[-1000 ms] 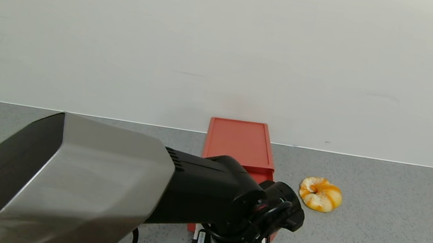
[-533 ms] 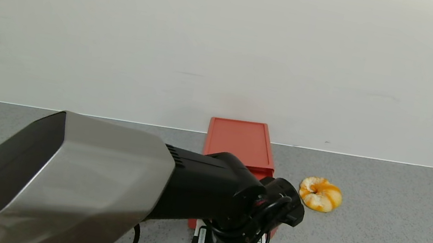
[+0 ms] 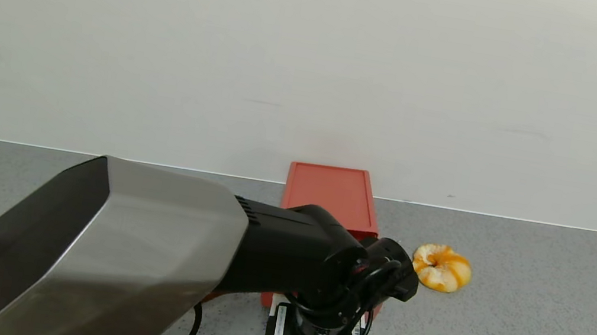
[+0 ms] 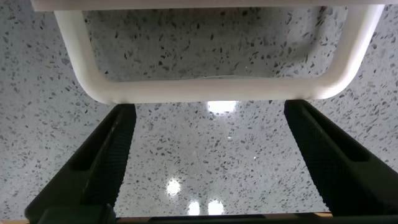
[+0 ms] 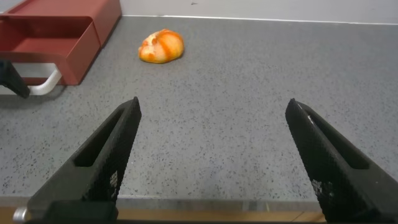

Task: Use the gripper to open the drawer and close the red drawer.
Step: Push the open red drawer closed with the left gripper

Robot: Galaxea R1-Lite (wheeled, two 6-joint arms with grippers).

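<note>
The brick-red drawer [image 3: 330,193] stands against the wall with its tray [image 5: 46,34] slid out toward me. My left gripper [image 4: 211,106] points down at the tray's front and is open. Its two black fingers [image 4: 106,155] straddle empty counter, with their tips at the bar of the white loop handle [image 4: 211,88]. In the head view the left wrist [image 3: 318,326] covers the handle and most of the tray. The handle [image 5: 45,84] also shows in the right wrist view. My right gripper [image 5: 211,109] is open and empty, well above the counter to the right.
A striped bread roll lies on the grey speckled counter [image 3: 519,322] just right of the drawer; it also shows in the right wrist view [image 5: 161,46]. A white wall [image 3: 313,74] is right behind the drawer. The counter's near edge [image 5: 186,214] is under the right gripper.
My left wrist has moved away from me toward the wall, and the tray's front edge has moved back with it toward the box. The bread roll has not moved.
</note>
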